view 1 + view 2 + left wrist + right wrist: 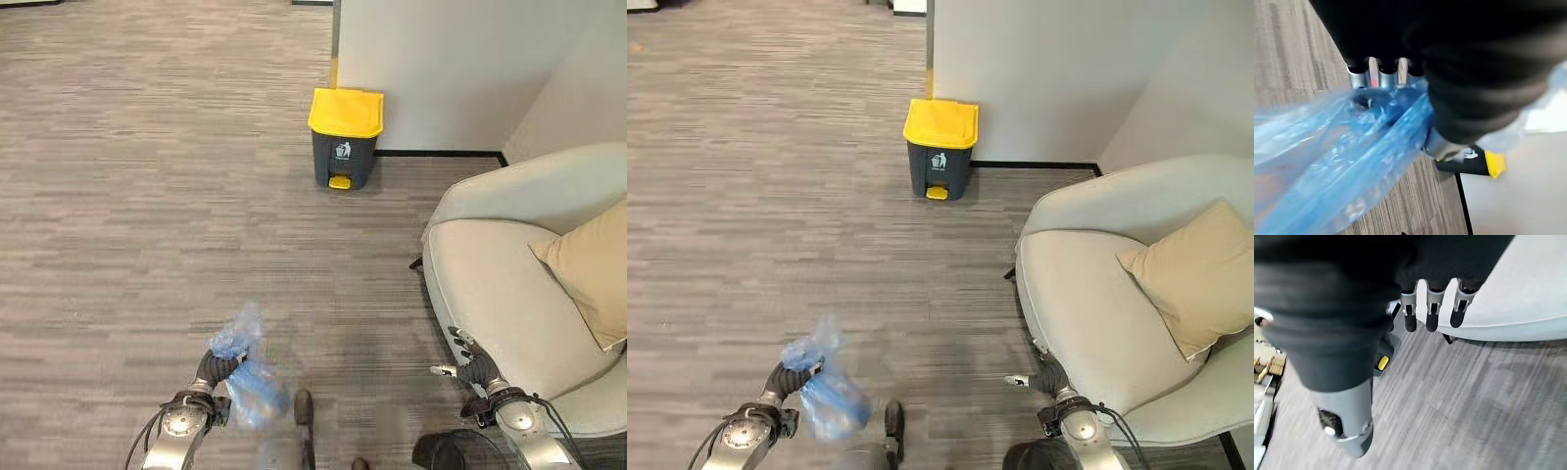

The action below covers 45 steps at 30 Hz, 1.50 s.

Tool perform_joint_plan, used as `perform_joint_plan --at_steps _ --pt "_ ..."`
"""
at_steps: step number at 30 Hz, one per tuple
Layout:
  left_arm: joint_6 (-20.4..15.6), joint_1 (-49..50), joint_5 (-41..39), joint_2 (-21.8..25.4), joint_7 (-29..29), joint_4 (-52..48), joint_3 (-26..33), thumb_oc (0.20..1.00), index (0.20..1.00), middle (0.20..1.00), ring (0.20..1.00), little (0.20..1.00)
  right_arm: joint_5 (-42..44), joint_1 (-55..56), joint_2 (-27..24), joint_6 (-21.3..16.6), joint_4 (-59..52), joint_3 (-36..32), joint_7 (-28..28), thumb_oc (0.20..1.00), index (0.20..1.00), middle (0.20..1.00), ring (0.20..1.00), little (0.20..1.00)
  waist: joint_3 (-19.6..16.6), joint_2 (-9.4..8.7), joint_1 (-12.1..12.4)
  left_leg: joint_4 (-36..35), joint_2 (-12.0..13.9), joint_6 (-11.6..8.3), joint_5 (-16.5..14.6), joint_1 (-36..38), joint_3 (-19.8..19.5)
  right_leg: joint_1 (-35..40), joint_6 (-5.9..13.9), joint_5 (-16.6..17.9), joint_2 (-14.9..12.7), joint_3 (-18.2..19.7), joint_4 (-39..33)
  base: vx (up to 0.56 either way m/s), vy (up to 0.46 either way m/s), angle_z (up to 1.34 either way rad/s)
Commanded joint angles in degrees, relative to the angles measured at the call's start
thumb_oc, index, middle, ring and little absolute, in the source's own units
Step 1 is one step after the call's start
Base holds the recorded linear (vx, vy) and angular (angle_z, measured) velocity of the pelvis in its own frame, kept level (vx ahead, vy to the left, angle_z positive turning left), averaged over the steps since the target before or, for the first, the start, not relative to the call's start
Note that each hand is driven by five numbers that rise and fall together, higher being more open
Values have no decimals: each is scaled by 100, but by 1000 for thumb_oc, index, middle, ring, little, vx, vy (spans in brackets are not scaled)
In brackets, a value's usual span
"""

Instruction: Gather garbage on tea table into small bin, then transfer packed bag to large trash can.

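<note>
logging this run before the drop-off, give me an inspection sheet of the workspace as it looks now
surface: grey striped carpet floor, no table in view
job's things: blue plastic bag held above the floor; trash can with yellow lid closed, against the wall ahead
clutter: nothing seen
robot hands: left robot hand curled round the bag's neck; right robot hand holds nothing, fingers straight
cables: nothing to report
surroundings: pale armchair on the right with a tan cushion
</note>
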Motion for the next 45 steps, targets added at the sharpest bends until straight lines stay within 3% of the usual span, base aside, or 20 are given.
perform_joint_plan --at_steps 1,6,10,11,13,16,18,20,21,22,25,26,30,32,33,34,37,40,45 --pt "-323 -208 94 367 21 -483 206 200 200 200 200 200 247 -258 60 -146 -122 31 -12 1000 1000 1000 1000 1000 -145 -175 264 851 205 -242 -919 -96 11 -755 457 357 -160 -141 565 302 191 -55" --pt "-320 -273 -47 343 130 -476 239 200 200 200 200 200 293 -486 64 -102 -62 96 -33 1000 1000 1000 1000 1000 -30 -61 246 680 169 -125 -1167 372 1 -1664 526 783 -261 -468 1075 260 103 -25" --pt "-323 -280 -133 333 153 -491 228 200 200 200 200 200 319 -554 13 -72 -97 129 -47 1000 1000 1000 1000 1000 136 1 119 527 84 -114 -1382 853 -100 -2374 487 1007 -333 -858 597 305 -1 -9" --pt "-309 -293 -153 314 144 -493 258 200 200 200 200 200 297 -549 11 -30 -71 129 -45 1000 1000 1000 1000 1000 208 13 45 482 66 -163 -1503 1091 -162 -2484 546 1101 -410 -1097 178 317 -43 5" --pt "-324 -323 -142 268 137 -453 267 200 200 200 200 200 255 -523 7 -18 -41 126 -44 1000 1000 1000 1000 1000 248 25 -31 458 65 -221 -1608 1290 -250 -2567 581 1237 -434 -1234 -134 397 -90 12" --pt "-316 -307 -85 242 95 -438 253 200 200 200 200 200 220 -359 8 0 -100 53 -22 1000 1000 1000 1000 1000 187 11 -141 366 86 -314 -1814 1656 -412 -2673 643 1373 -489 -1203 -194 445 -142 42" --pt "-311 -270 -30 235 55 -416 216 200 200 200 200 200 239 -261 -12 -21 -96 11 -17 1000 1000 1000 1000 1000 92 44 -196 401 160 -409 -1881 1857 -561 -2584 551 1404 -486 -1154 -56 415 -157 61" --pt "-299 -188 -37 198 23 -395 210 200 200 200 200 200 209 -171 -58 -46 -104 -18 -5 1000 1000 1000 1000 1000 3 120 -227 644 346 -604 -1624 1902 -613 -2495 430 1365 -404 -1177 46 430 -243 86" --pt "-285 -156 -19 182 -3 -378 172 200 200 200 200 200 248 -93 -92 -102 -126 -29 -22 1000 1000 1000 1000 1000 -68 211 -263 1141 639 -886 -1171 1746 -548 -2260 300 1232 -244 -1265 -25 433 -329 64" --pt "-272 -147 -42 187 -42 -354 158 200 200 200 200 200 270 -27 -106 -102 -133 -49 -24 1000 1000 1000 1000 1000 -116 194 -286 1512 764 -955 -907 1568 -490 -2120 203 1145 -195 -1276 -88 397 -321 25" --pt "-279 -203 -67 181 -19 -281 125 200 200 200 200 200 335 -33 -187 -116 -96 -38 -71 1000 1000 1000 1000 1000 -105 101 -273 2403 852 -908 -525 1163 -430 -1725 -20 891 -40 -1185 -213 317 -205 9" --pt "-270 -236 -71 180 -2 -264 119 200 200 200 200 200 347 -47 -209 -105 -115 -21 -70 1000 1000 1000 1000 1000 -76 37 -241 2462 819 -811 -654 948 -372 -1614 -33 831 -55 -1141 -246 271 -136 -27" --pt "-294 -222 -101 157 11 -307 114 200 200 200 200 200 348 -54 -292 -122 -135 -51 -88 1000 1000 1000 1000 1000 45 -122 -48 2040 659 -621 -1158 199 -190 -1235 7 640 -120 -1021 -350 245 -53 -41" --pt "-292 -229 -95 154 16 -302 101 200 200 200 200 200 347 -53 -304 -123 -129 -61 -99 1000 1000 1000 1000 1000 92 -128 3 1830 625 -626 -1115 40 -143 -1144 21 592 -106 -980 -379 186 0 -53" --pt "-294 -246 -90 145 28 -283 83 200 200 200 200 200 358 -77 -290 -118 -74 -81 -138 1000 1000 1000 1000 1000 128 -65 109 1220 619 -696 -633 -336 -117 -911 29 528 6 -934 -497 472 28 -92" --pt "-295 -250 -83 118 46 -269 57 200 200 200 200 200 388 -87 -222 -119 60 -93 -202 1000 1000 1000 1000 1000 170 18 250 443 575 -813 38 -580 -65 -553 34 410 186 -841 -622 471 26 -92" --pt "-285 -190 -71 122 41 -317 76 200 200 200 200 200 394 -89 -194 -95 97 -100 -197 1000 1000 1000 1000 1000 148 36 321 280 536 -812 179 -703 -36 -330 23 312 237 -716 -652 334 71 -31" --pt "-265 -41 -3 138 -7 -384 128 200 200 200 200 200 283 -31 -133 -95 89 -74 -144 1000 1000 1000 1000 1000 2 64 344 101 493 -691 168 -422 -65 -160 67 179 201 -591 -586 359 142 -40" --pt "-255 29 -9 178 -26 -442 191 200 200 200 200 200 217 -97 16 -52 70 13 -43 1000 1000 1000 1000 1000 -190 -49 416 274 354 -472 -174 -208 21 -174 290 183 -91 -392 -226 276 153 -23"
